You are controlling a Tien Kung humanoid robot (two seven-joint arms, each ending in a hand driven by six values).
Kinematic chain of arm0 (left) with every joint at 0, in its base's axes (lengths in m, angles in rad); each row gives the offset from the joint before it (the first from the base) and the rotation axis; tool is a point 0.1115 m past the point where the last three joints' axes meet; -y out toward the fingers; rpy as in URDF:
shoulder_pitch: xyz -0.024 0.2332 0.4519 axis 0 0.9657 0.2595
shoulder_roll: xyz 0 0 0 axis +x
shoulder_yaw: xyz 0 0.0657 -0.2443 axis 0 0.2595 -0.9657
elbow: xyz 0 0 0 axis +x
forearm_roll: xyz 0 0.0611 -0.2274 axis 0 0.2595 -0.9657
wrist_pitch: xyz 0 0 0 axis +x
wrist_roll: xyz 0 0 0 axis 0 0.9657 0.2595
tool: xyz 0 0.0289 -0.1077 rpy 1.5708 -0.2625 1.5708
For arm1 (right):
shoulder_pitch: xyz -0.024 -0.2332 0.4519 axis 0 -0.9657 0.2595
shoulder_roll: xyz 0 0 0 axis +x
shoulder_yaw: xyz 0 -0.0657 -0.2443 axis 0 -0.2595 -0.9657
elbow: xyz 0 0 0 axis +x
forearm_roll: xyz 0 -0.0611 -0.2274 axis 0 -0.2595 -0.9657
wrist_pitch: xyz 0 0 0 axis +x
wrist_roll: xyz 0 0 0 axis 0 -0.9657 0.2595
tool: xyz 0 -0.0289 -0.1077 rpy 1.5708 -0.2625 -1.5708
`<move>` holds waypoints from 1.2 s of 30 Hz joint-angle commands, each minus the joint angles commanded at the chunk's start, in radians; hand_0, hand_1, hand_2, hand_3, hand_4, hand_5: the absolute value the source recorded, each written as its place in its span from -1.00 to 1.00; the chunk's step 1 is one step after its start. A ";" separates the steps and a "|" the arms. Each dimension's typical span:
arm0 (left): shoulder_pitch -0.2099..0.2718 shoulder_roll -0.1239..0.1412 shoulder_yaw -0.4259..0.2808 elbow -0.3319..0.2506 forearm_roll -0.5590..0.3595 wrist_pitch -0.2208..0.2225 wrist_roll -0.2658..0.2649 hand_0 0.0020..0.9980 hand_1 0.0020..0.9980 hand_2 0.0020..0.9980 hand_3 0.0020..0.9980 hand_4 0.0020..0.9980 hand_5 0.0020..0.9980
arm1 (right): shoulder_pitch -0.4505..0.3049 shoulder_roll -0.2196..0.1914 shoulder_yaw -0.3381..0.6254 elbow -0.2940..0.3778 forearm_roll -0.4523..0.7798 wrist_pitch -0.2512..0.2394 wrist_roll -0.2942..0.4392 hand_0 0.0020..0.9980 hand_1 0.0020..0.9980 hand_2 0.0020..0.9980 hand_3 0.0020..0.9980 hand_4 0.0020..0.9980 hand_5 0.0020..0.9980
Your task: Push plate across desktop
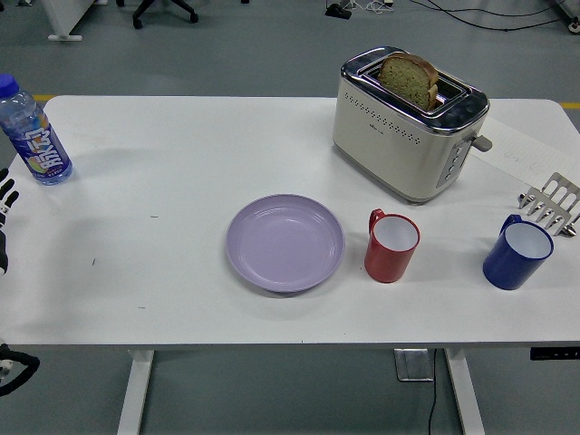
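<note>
A lilac plate [285, 242] lies flat on the white table [181, 154], a little in front of the middle. Nothing touches it. Only a sliver of my left hand [4, 213] shows at the picture's left edge, far to the left of the plate, with its fingers straight and holding nothing. My right arm is out of view.
A water bottle [32, 136] stands at the far left. A red mug [391, 245] stands just right of the plate. A blue mug [517, 254] and a metal rack [550, 203] are at the right. A toaster [408, 124] with a slice of bread [410, 79] stands behind.
</note>
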 joint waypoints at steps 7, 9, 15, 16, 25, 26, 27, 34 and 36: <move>0.026 0.011 -0.077 0.018 -0.012 -0.019 0.027 0.68 0.72 0.70 0.66 -0.02 1.00 | -0.005 0.000 0.001 0.000 0.004 -0.001 -0.001 0.21 0.10 0.30 0.23 -0.71 -0.29; 0.031 0.012 -0.086 0.023 -0.029 -0.021 0.029 0.68 0.72 0.70 0.66 -0.02 1.00 | -0.006 -0.001 0.002 0.000 0.003 -0.001 -0.001 0.21 0.10 0.30 0.23 -0.71 -0.29; 0.039 0.008 -0.096 0.027 -0.033 -0.022 0.031 0.68 0.72 0.70 0.66 -0.02 1.00 | -0.007 -0.002 0.003 0.000 0.005 -0.001 0.000 0.21 0.09 0.30 0.23 -0.71 -0.30; 0.039 0.008 -0.096 0.028 -0.033 -0.022 0.031 0.68 0.72 0.70 0.66 -0.01 1.00 | -0.007 -0.002 0.003 0.000 0.005 -0.001 0.000 0.21 0.09 0.30 0.23 -0.71 -0.30; 0.037 0.005 -0.091 0.031 -0.033 -0.026 0.033 0.68 0.72 0.71 0.66 0.00 1.00 | -0.003 -0.004 0.004 0.000 0.007 -0.002 0.002 0.21 0.09 0.30 0.23 -0.71 -0.30; 0.037 0.005 -0.090 0.031 -0.033 -0.028 0.033 0.68 0.72 0.71 0.66 0.00 1.00 | -0.003 -0.004 0.004 0.000 0.007 -0.002 0.002 0.21 0.09 0.30 0.23 -0.71 -0.30; 0.037 0.005 -0.090 0.031 -0.034 -0.028 0.033 0.68 0.72 0.71 0.66 0.00 1.00 | -0.003 -0.004 0.004 0.000 0.007 -0.002 0.002 0.21 0.09 0.30 0.23 -0.71 -0.30; 0.037 0.005 -0.103 0.023 -0.006 -0.096 0.065 0.68 0.72 0.70 0.64 0.01 1.00 | 0.003 -0.006 0.006 0.000 0.010 -0.002 0.004 0.21 0.09 0.30 0.23 -0.71 -0.29; 0.036 0.006 -0.106 0.018 0.005 -0.130 0.082 0.68 0.72 0.70 0.64 0.01 1.00 | 0.005 -0.006 0.007 0.000 0.010 -0.001 0.005 0.21 0.09 0.30 0.23 -0.71 -0.29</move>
